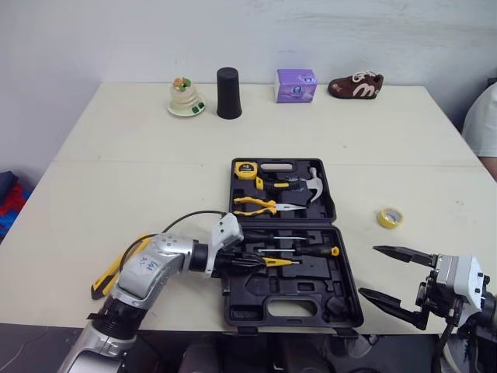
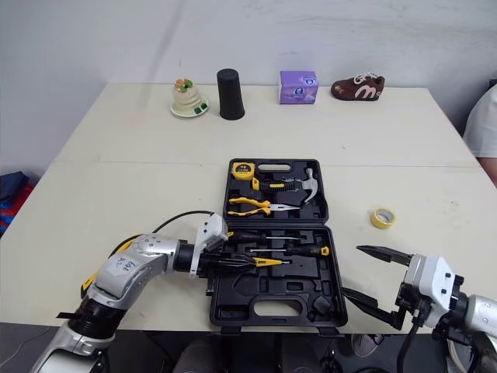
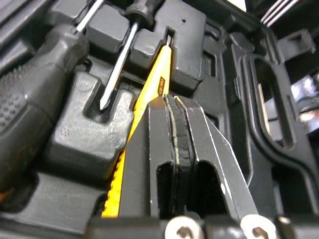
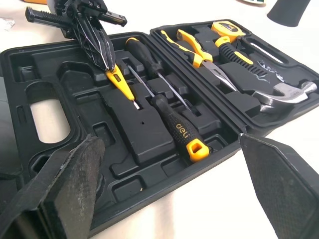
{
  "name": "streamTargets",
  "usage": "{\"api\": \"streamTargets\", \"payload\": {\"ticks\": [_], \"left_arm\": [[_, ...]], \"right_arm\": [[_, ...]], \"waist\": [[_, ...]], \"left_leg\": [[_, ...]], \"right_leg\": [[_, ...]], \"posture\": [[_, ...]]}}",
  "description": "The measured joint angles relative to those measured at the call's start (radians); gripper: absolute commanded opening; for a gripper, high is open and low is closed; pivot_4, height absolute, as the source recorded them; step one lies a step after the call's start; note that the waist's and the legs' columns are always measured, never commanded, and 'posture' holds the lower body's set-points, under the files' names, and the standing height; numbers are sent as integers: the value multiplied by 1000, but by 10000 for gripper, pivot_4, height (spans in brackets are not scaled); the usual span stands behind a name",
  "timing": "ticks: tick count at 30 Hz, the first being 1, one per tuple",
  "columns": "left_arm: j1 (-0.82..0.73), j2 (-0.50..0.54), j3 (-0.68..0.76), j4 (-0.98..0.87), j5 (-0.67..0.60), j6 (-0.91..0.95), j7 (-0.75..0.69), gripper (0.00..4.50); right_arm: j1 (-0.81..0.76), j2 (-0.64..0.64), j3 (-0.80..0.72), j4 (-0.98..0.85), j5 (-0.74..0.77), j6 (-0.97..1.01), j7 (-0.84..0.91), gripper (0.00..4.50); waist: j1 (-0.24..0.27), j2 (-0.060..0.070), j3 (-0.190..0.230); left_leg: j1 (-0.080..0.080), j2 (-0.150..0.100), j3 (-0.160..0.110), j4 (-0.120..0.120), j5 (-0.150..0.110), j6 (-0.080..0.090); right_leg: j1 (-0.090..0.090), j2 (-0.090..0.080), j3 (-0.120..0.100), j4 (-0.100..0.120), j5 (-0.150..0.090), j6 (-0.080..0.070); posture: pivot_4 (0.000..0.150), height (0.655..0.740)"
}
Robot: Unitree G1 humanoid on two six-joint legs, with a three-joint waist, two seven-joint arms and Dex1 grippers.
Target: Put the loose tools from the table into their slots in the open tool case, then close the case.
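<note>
The open black plastic tool case (image 1: 256, 294) lies on the pale table (image 1: 140, 171), lid half away from the robot. In the near half, the small yellow-handled screwdriver (image 1: 281, 262) lies in the moulded tray with its long axis running across the case, metal tip pointing to the robot's right, handle end toward the left. The left gripper (image 1: 255, 263) reaches in from the left, its fingers pressed together with their tips on that handle end. Just beyond it, a long black-handled screwdriver with a yellow cap (image 1: 317, 251) lies parallel, its shaft pointing left. The right gripper (image 1: 369, 271) hovers at the table's near right edge, fingers spread wide.
</note>
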Motion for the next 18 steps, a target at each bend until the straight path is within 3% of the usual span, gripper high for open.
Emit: {"api": "streamTargets", "payload": {"ticks": [2, 12, 18], "left_arm": [[2, 0, -1, -4, -1, -4, 4, 268], [68, -45, 47, -27, -42, -416, -125, 268], [53, -3, -37, 42, 106, -508, -114, 268]], "right_arm": [[0, 0, 0, -1, 0, 3, 1, 45000], [25, 0, -1, -18, 12, 5, 8, 45000], [36, 0, -4, -19, 18, 5, 8, 45000]], "waist": [[0, 0, 0], [17, 2, 0], [22, 2, 0]], "left_leg": [[0, 0, 0, 0, 0, 0], [-11, 0, 1, 0, -2, 1], [-17, -1, 1, 1, -2, 2]], "right_leg": [[0, 0, 0, 0, 0, -1], [-13, -1, 0, -1, 0, 0], [-17, 0, -1, -1, 1, 1]], "posture": [[1500, 7400], [1500, 7400], [1500, 7400]]}}
